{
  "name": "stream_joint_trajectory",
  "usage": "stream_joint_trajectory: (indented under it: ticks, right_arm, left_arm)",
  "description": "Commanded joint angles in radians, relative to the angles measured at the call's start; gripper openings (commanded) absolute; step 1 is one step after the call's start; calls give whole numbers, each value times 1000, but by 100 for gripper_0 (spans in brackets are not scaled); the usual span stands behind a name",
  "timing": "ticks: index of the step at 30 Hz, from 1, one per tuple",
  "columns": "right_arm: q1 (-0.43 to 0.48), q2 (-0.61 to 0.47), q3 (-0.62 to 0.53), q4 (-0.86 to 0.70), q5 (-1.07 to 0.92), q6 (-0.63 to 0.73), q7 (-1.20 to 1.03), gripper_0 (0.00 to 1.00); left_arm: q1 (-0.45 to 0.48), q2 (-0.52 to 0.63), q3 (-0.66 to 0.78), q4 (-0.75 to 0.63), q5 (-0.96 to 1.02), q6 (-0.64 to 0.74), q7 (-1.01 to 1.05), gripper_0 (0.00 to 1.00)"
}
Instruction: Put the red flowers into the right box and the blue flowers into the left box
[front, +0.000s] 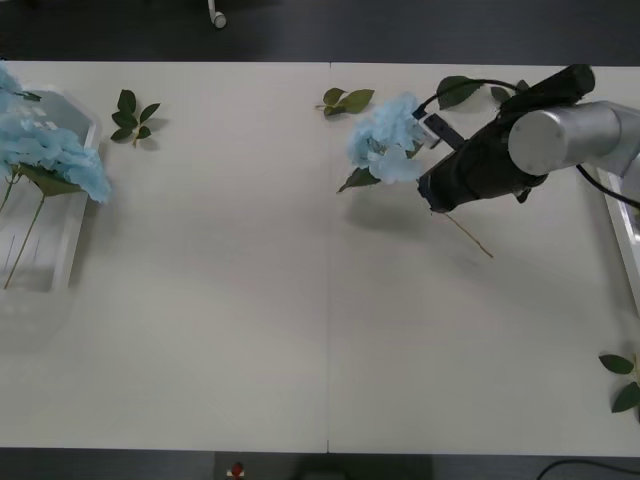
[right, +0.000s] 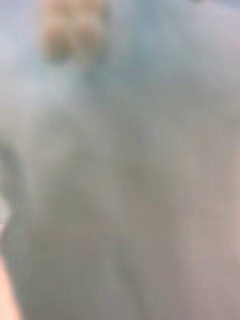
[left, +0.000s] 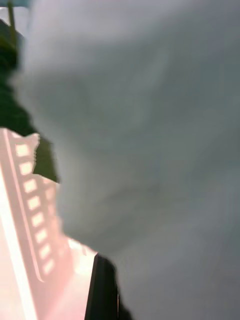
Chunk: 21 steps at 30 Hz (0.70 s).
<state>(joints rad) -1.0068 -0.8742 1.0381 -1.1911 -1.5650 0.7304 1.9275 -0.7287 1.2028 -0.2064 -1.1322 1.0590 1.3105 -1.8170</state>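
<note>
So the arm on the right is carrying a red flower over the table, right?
Not quite: the flower at the right pincer is a blue flower, not red. The front view shows its pale blue cluster over the table.

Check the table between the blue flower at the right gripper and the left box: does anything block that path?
Nothing visible does. From the blue flower at the right gripper to the left box, the table is bare; a leaf sprig lies aside.

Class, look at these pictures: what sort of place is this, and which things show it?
Probably a robot lab or test workspace: a plain white table, the robot's right arm reaching over it, and artificial blue flowers staged for sorting into a white tray.
</note>
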Motion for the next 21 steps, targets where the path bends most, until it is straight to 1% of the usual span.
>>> stream_joint_trajectory:
  ticks: [1,7,12,16,21]
  right_arm:
    - [-7,-103,-79,-12,-270,64,197,0]
    - [-9,-126,-194,51,-510,231,442,0]
    - [-9,-114,-267,61,-618,291,531,0]
    - [-9,-63,-333,73,-670,310,591,0]
    - [-9,60,-428,130,-713,330,620,0]
  left_arm:
    - [-9,-5,30,106,-2,-70,-59,0]
    - [-9,-71,30,226,-28,-158,-71,0]
    - [-9,-127,12,272,-96,-214,-77,0]
    - [-9,-167,-14,324,-122,-274,-76,0]
    - [-9,-197,-19,364,-129,-300,-73,0]
